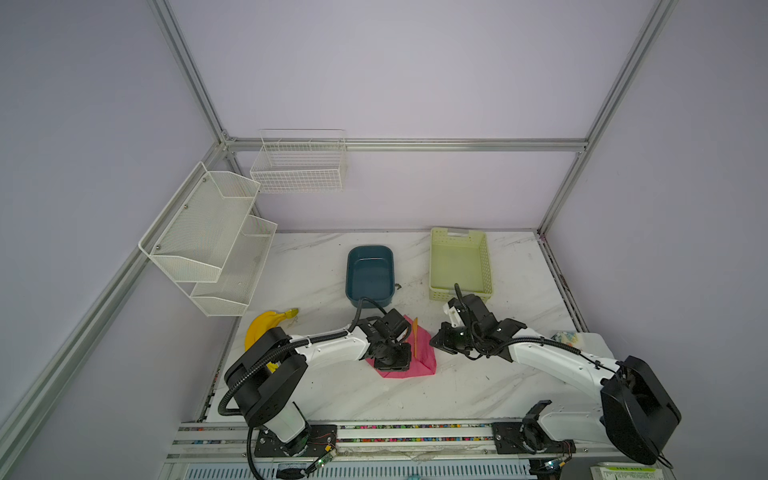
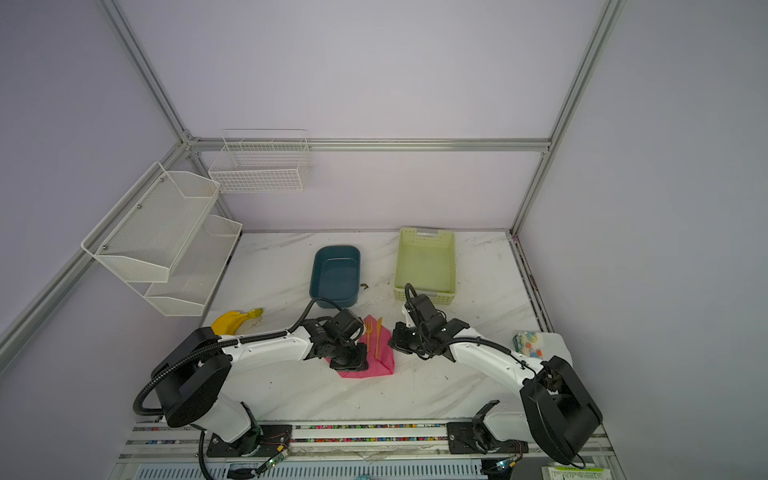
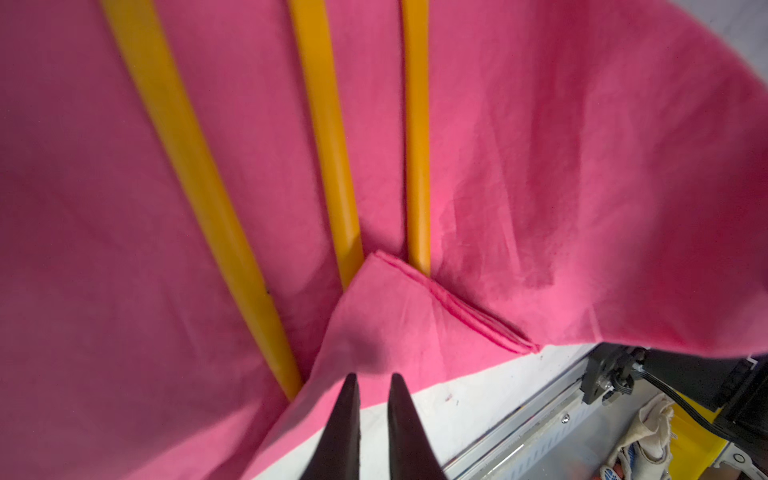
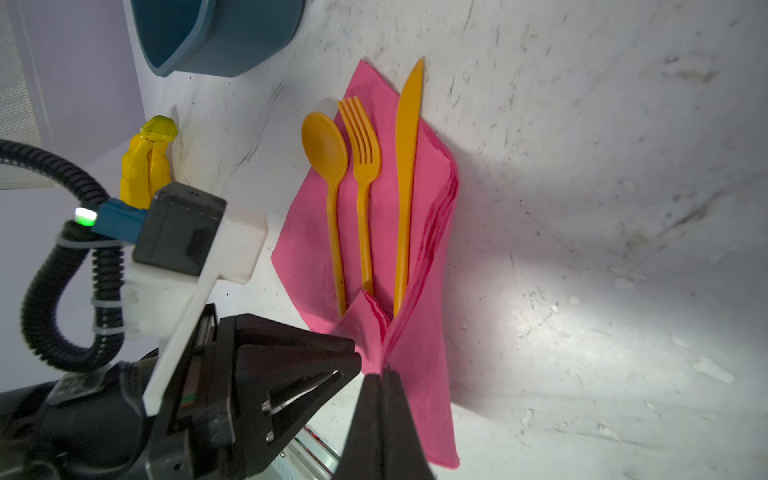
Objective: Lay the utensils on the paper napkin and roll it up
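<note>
**Robotics laboratory: an enclosed bimanual test cell.**
The setting is identified by an aluminium profile frame (image 1: 407, 144) closed with plain lilac panels (image 1: 374, 75). Within it, a left arm (image 1: 332, 347) and a right arm (image 1: 552, 357), both white and black, are mounted on a slotted rail (image 1: 415, 432) at the front of a marble-patterned counter (image 1: 415, 390). Household props are set about: a blue tub (image 1: 370, 270), a green perforated basket (image 1: 459, 266), a banana (image 1: 266, 324) and wall-hung wire racks (image 1: 299, 166).

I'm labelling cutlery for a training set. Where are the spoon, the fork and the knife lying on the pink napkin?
spoon (image 4: 335, 216), right wrist view, on its handle.
fork (image 4: 364, 195), right wrist view, on the handle just below the tines.
knife (image 4: 405, 187), right wrist view, around mid-length.
</note>
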`<state>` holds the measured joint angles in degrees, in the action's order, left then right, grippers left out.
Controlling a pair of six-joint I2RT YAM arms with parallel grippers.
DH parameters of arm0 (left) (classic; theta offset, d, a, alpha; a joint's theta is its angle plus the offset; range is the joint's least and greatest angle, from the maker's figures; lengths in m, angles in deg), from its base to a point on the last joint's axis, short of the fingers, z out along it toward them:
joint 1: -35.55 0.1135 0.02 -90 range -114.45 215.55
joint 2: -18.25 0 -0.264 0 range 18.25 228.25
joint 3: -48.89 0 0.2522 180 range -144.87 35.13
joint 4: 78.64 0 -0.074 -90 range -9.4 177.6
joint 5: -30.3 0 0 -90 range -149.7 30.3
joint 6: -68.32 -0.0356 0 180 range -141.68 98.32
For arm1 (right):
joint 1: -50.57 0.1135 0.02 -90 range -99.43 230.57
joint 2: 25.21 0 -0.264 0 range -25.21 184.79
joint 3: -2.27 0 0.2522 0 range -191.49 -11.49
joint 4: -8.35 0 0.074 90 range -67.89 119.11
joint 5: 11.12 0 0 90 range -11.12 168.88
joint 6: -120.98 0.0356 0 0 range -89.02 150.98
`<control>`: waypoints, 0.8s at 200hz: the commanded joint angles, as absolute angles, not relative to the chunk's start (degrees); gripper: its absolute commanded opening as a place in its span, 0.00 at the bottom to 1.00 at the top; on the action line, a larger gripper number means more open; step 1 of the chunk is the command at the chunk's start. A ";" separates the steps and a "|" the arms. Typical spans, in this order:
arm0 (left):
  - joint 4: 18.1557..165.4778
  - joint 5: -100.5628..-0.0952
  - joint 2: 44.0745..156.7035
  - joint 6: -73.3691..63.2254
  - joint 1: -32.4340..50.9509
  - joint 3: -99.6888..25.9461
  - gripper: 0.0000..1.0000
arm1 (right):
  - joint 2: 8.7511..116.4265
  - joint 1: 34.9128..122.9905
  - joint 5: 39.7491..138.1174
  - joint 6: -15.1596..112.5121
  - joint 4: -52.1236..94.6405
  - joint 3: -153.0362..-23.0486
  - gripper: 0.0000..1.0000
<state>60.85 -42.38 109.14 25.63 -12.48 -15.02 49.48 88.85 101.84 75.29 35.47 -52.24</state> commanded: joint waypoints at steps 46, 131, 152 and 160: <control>60.61 -39.01 108.04 25.40 -14.59 -20.44 0.15 | 50.52 89.06 99.89 74.56 37.31 -53.63 0.00; 65.44 -37.85 113.18 27.65 -17.36 -22.47 0.12 | 50.47 89.06 99.92 74.09 37.23 -53.50 0.00; 66.30 -38.42 113.84 28.31 -17.40 -22.10 0.11 | 50.38 89.06 100.21 74.15 37.14 -53.42 0.00; 66.74 -38.51 113.92 28.50 -17.36 -21.86 0.11 | 50.29 89.06 100.29 74.23 36.98 -53.37 0.00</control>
